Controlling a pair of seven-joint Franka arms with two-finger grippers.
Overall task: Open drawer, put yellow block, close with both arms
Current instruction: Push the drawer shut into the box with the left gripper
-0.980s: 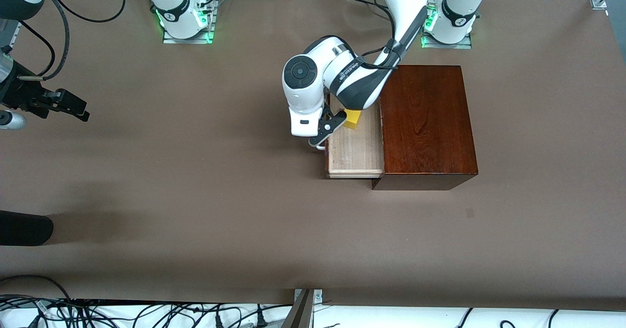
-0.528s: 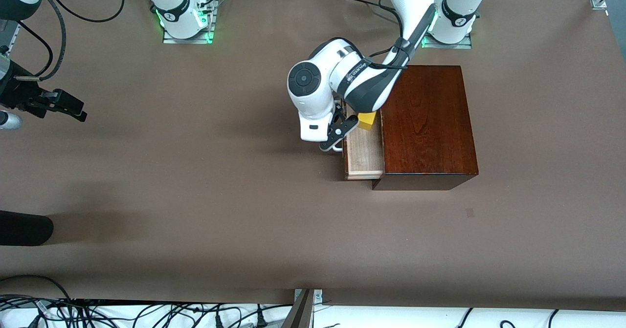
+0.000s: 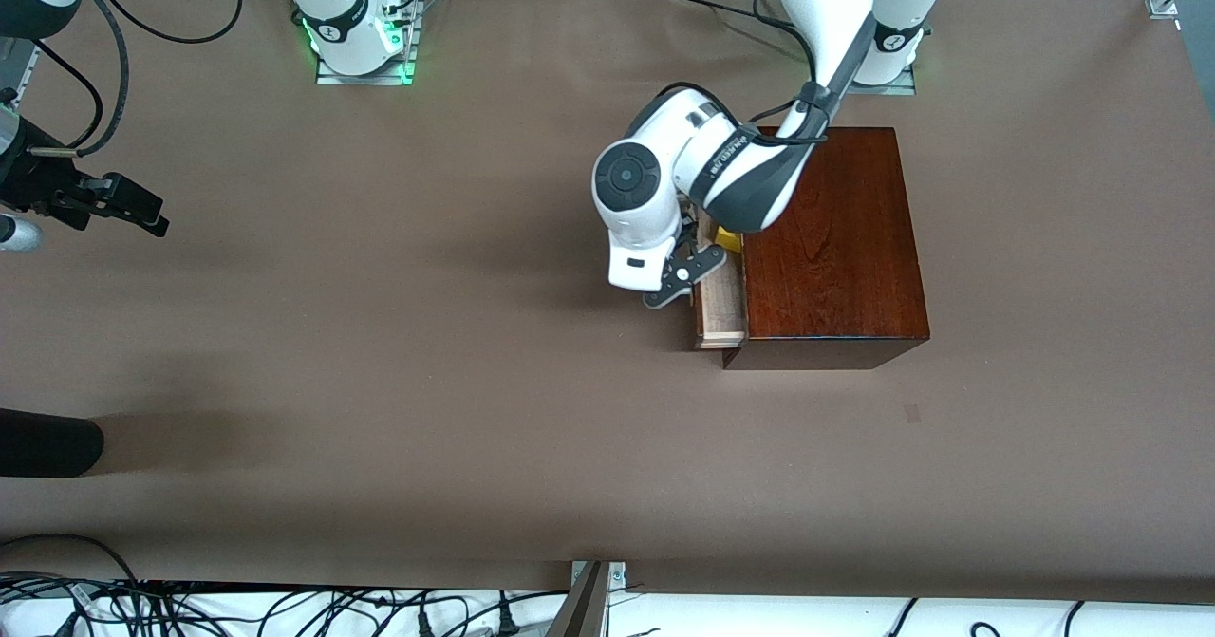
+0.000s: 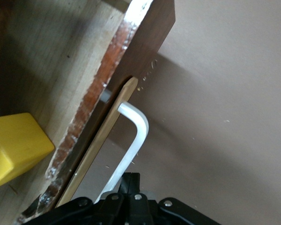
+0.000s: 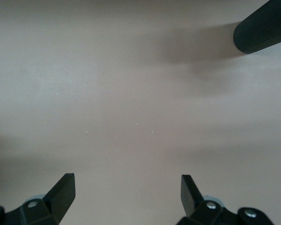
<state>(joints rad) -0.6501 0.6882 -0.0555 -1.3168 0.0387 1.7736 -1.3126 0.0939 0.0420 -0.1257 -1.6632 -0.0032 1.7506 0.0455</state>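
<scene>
"Which step is this, would you say?"

"The closing one. Look at the big mahogany box (image 3: 833, 243) on the desk (image 3: 380, 381): the drawer (image 3: 719, 300) shows only a narrow strip of pale tray, so it is most of the way in."

"And the arms?"

"The left arm (image 3: 731, 167) reaches across the box top, and the left gripper (image 3: 685, 276) sits right against the drawer's dark front. Its jaws are pinched fully together, holding nothing. In the left wrist view they sit just beside the white handle (image 4: 133, 136), so I judge it is shoving with closed fingertips."

"Where's the block?"

"The yellow block (image 3: 727, 237) lies inside the tray, close past the drawer front from those jaws, partly hidden under the wrist."

"The other arm?"

"It waits. The right gripper (image 3: 123, 202) hangs over bare desk at the right arm's end, jaws spread wide and empty, well apart from the box."

"What's next, then?"

"A steady push until the front meets the box. If both arms must share it, the right one has a long way to come."
</scene>
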